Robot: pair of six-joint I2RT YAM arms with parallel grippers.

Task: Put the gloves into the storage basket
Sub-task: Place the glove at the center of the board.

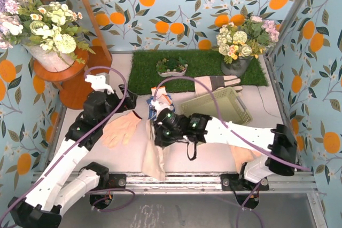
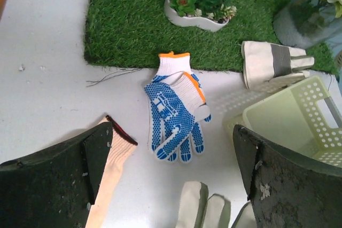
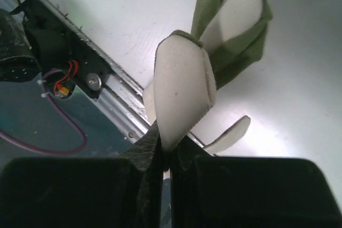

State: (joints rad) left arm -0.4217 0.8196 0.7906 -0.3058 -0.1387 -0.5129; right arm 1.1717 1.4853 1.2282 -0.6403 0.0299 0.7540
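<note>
My right gripper (image 1: 158, 132) (image 3: 166, 153) is shut on a grey-and-cream work glove (image 1: 155, 156) (image 3: 184, 94), which hangs limp over the table's front part. My left gripper (image 1: 131, 109) (image 2: 172, 148) stands open above the table, nothing between its fingers. A peach-tan glove (image 1: 122, 129) (image 2: 115, 156) lies just below it. The blue-and-white glove (image 1: 161, 97) (image 2: 176, 116) lies flat ahead. Another work glove (image 1: 216, 84) (image 2: 272, 67) lies behind the pale green storage basket (image 1: 219, 106) (image 2: 291, 118). A second peach glove (image 1: 243, 157) shows partly under my right arm.
A green turf mat (image 1: 203, 68) at the back holds a white dish of plants (image 1: 172, 68) (image 2: 197, 9) and a flower pot (image 1: 238, 57). A wooden stand with flowers (image 1: 69, 76) is at the left. A metal rail (image 1: 176, 177) runs along the front edge.
</note>
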